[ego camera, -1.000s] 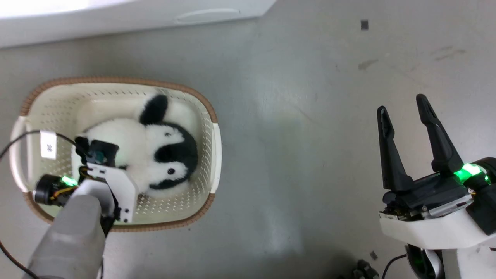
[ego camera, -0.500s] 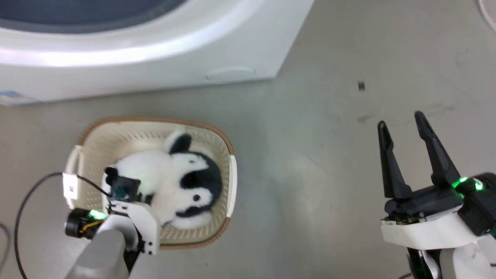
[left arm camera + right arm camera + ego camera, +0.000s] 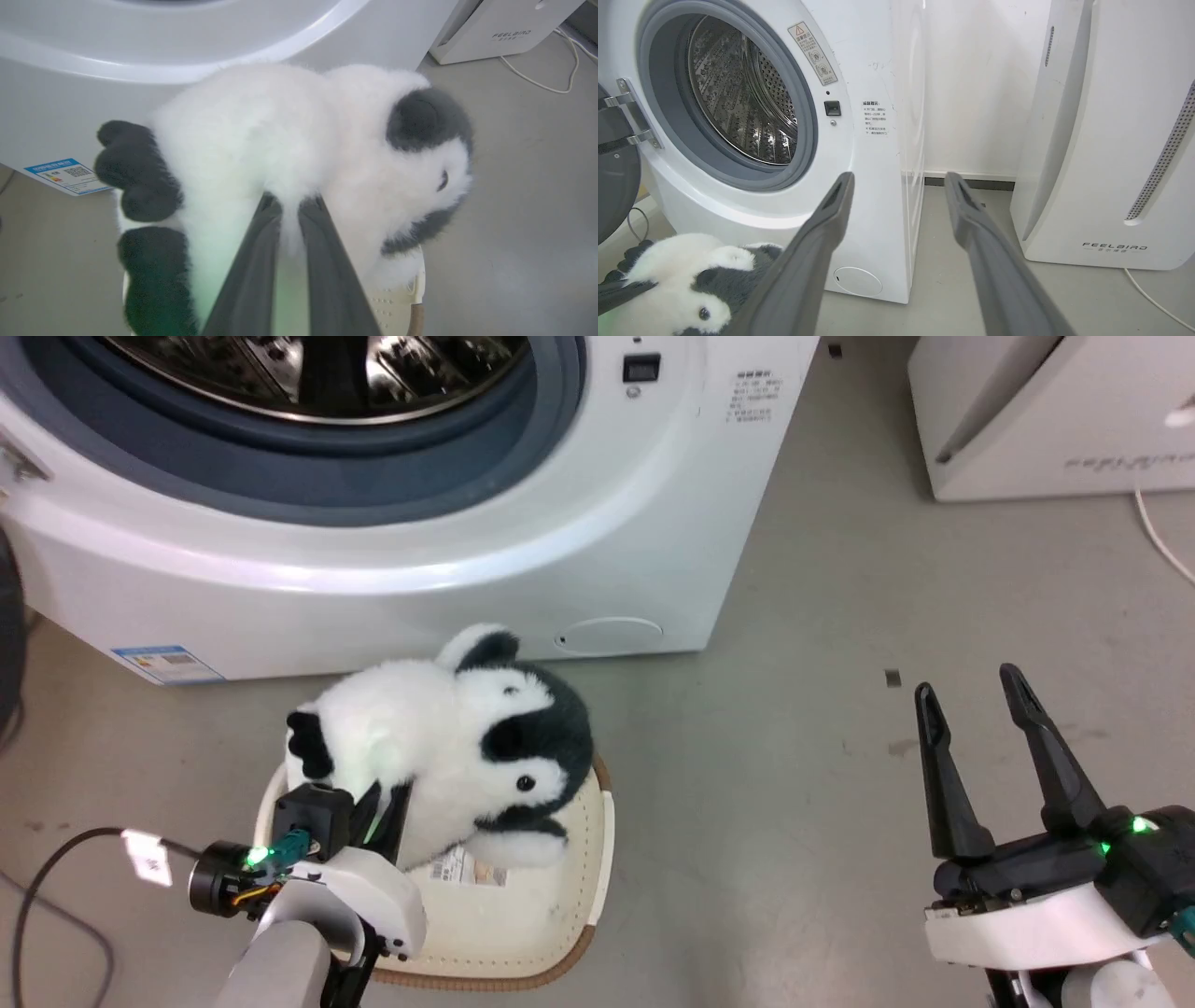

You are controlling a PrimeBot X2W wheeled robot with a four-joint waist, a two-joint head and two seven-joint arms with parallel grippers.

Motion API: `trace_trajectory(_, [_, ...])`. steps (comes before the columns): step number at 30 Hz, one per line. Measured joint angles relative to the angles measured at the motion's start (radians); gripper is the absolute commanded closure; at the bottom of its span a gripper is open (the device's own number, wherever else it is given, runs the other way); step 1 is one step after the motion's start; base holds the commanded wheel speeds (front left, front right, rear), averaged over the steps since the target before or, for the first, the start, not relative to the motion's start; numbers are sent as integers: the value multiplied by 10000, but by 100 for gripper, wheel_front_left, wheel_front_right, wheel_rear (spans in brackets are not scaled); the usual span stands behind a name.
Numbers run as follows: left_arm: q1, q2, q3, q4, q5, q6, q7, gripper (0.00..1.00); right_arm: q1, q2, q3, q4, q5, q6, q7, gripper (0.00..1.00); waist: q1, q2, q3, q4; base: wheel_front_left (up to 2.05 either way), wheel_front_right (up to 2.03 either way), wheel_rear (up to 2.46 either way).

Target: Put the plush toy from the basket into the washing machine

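Our left gripper (image 3: 290,205) pinches a tuft of white fur on the plush toy (image 3: 299,130), fingers nearly together, so the panda hangs above the basket (image 3: 523,924), just in front of the washing machine (image 3: 523,569). We judge a tight pinch suits soft stuffing, though fur alone could slip. Our right gripper (image 3: 965,679) hangs spread and empty, well off to the side, out of the way. The left wrist view shows the pinch itself. The right wrist view shows the open mouth and steel drum (image 3: 742,93) above the toy.
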Motion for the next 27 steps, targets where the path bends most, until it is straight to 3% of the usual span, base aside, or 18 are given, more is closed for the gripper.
trace_trajectory(6, [748, -2, 665, -2242, 192, 127, 2, 100, 164, 0, 2, 38, 4, 0, 0, 0, 0, 0, -538, 128, 0, 0, 0])
trace_trajectory(13, [1142, 105, 1248, -4857, 476, -13, 0, 100, 284, 0, -17, 35, 261, 0, 0, 0, 0, 0, -708, 28, 0, 0, 0])
trace_trajectory(20, [684, 454, 1772, -5519, 303, -77, 33, 100, 298, 0, 140, -98, 359, 0, 0, 0, 0, 0, -311, -150, 0, 0, 0])
trace_trajectory(27, [-1497, 1377, 2470, -5428, 71, -96, 652, 100, -44, 0, 261, -445, -46, 0, 0, 0, 1, 0, 684, -416, 0, 0, 0])
